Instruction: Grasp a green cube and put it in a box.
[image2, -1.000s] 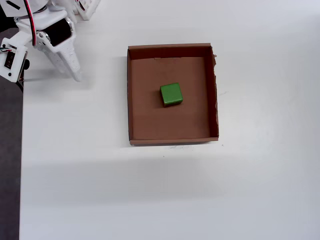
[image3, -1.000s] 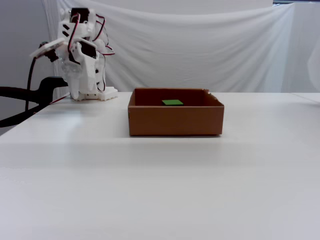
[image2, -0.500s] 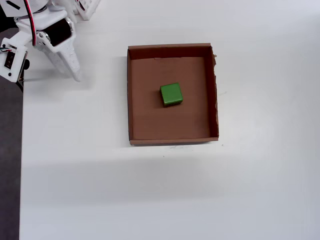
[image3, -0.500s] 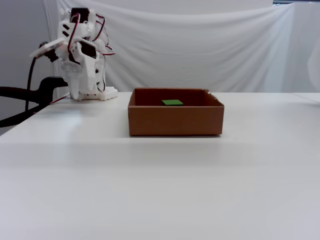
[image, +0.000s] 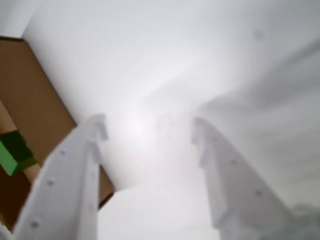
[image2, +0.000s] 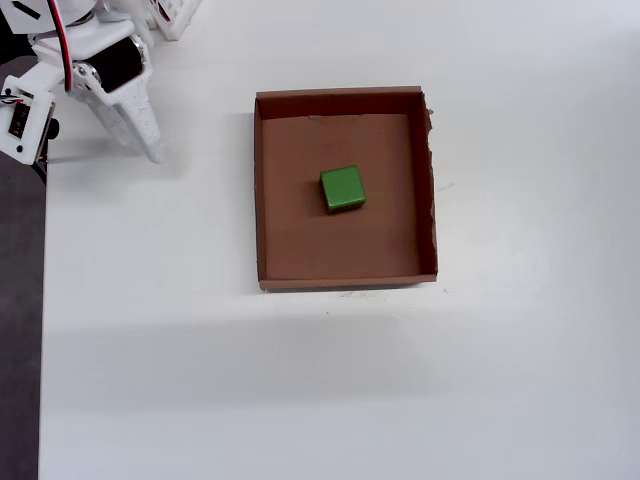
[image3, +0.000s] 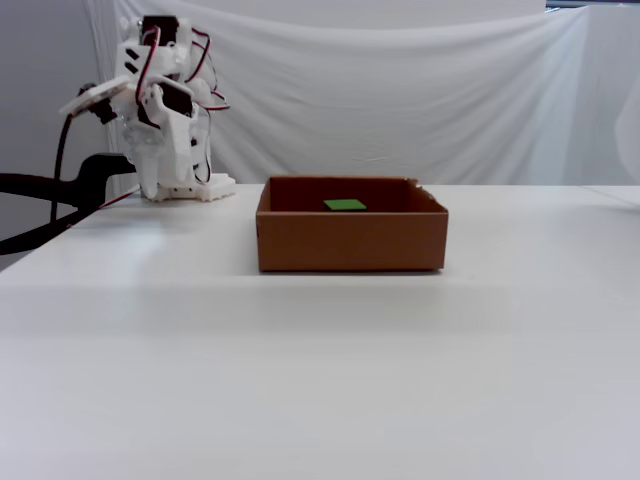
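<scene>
The green cube (image2: 343, 189) lies inside the box (image2: 258, 190), near the middle of its floor. In the fixed view only the cube's top (image3: 346, 205) shows above the box's front wall (image3: 350, 240). My gripper (image2: 150, 148) is at the table's far left corner, well apart from the box, pointing down close to the table; it also shows in the fixed view (image3: 150, 188). In the wrist view the gripper (image: 149, 129) has its white fingers apart with nothing between them, and the cube (image: 15, 151) and box (image: 30, 100) sit at the left edge.
The arm's white base (image3: 190, 188) stands at the back left of the white table. The table's left edge (image2: 42, 300) borders a dark floor. A black cable (image3: 50, 190) hangs left of the arm. A white cloth backdrop (image3: 400, 90) hangs behind.
</scene>
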